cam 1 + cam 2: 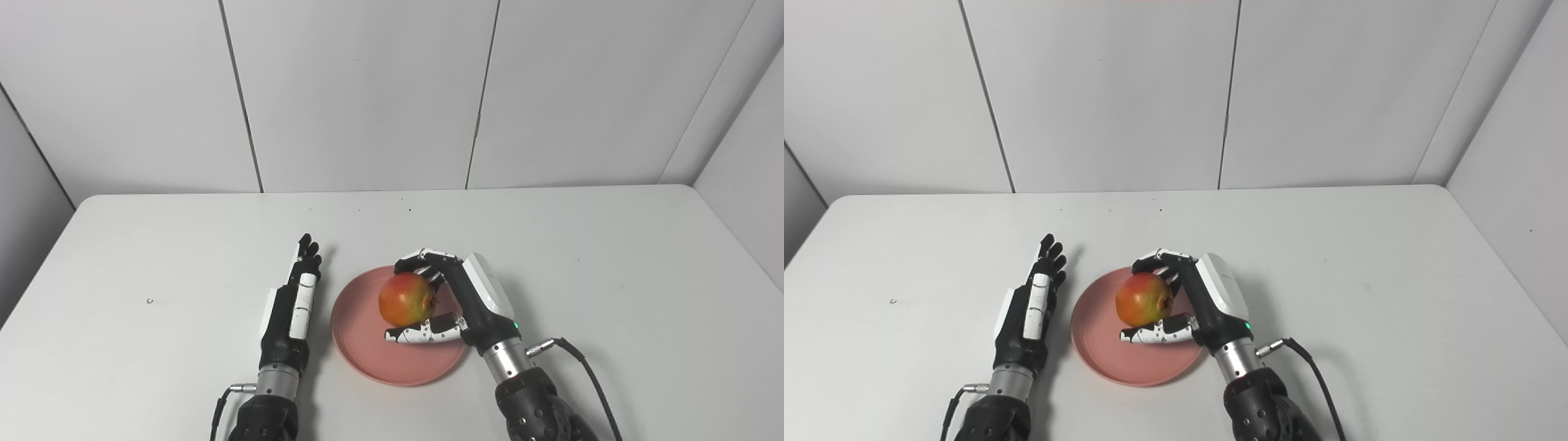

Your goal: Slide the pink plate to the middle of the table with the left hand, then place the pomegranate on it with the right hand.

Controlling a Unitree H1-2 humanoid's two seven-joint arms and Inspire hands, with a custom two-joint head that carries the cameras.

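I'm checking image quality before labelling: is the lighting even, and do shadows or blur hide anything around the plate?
Left eye view: soft, even light; the left hand casts a faint shadow toward the pink plate; all is sharp. Right eye view: same, the pomegranate in the right hand is crisp, with no glare and only soft shadow beneath on the plate.

- The plate is a plain, dusty pink with no pattern.
- The pomegranate is red over most of its skin, fading to yellow-orange on its near side.
- The right hand is black with a white shell on its back, white segments on the thumb, and a small green light near the wrist.
- The left hand is black with white panels along its length.
- The counter is plain white with a few tiny dark specks at the far side.
- The wall panels are pale grey-white, split by dark seams.
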